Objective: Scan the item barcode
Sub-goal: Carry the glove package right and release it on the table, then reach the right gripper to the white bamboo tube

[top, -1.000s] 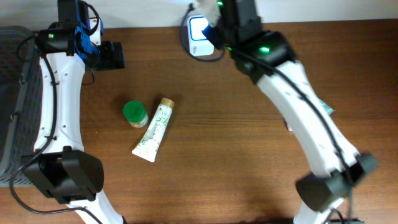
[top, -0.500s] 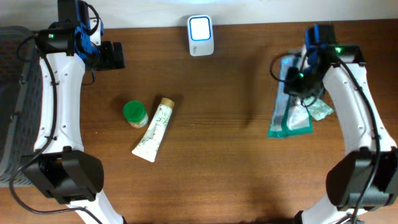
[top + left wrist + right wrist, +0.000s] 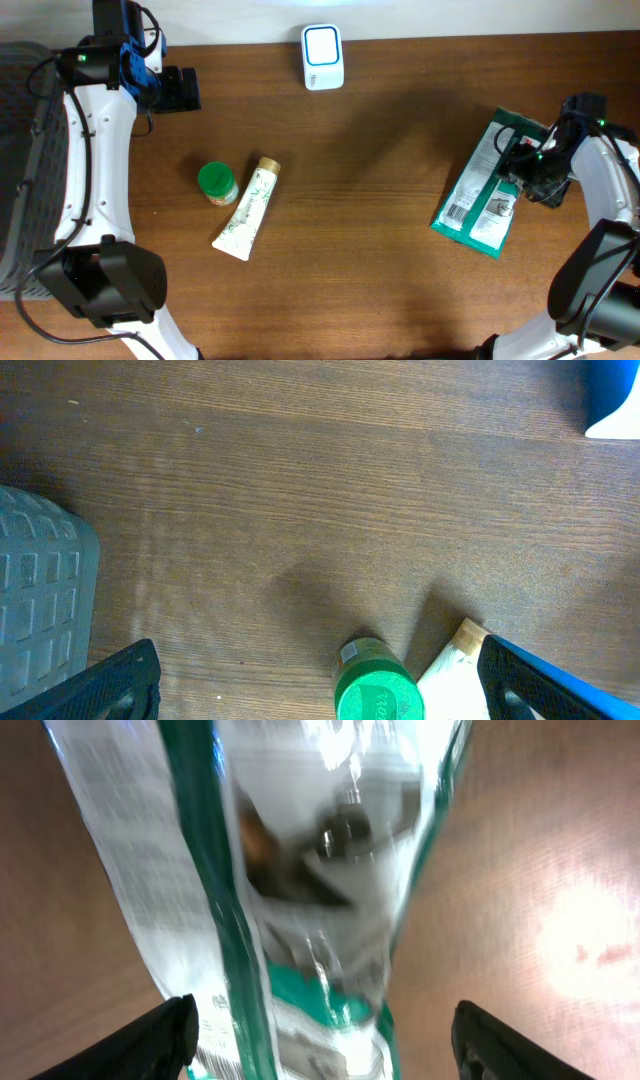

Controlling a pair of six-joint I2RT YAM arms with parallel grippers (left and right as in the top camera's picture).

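Since the earlier pictures the right arm has gone away from the scanner (image 3: 322, 57), and the pouch (image 3: 485, 185) now lies flat on the table (image 3: 360, 250), well to the right of the scanner and nearer to the front edge. The right pincer (image 3: 530, 170) hangs over the far part of the pouch with its fingers (image 3: 140, 1040) spread wide; it grips nothing.

I count one pouch, one scanner, one green-lidded jar (image 3: 216, 183), one tube (image 3: 248, 208) and one grey basket (image 3: 15, 150). The jar and the tube lie just beside each other, left of the scanner and nearer to the front. The basket stands far to the left of the scanner. The left pincer (image 3: 180, 90) is left of the scanner, fully spread and empty.

Nothing lies between the pouch and the scanner. A barcode (image 3: 458, 212) shows on the pouch corner. From the right wrist the pouch is blurred and shiny, so its print is not readable. From the left wrist only a corner of the scanner (image 3: 615, 400) shows.
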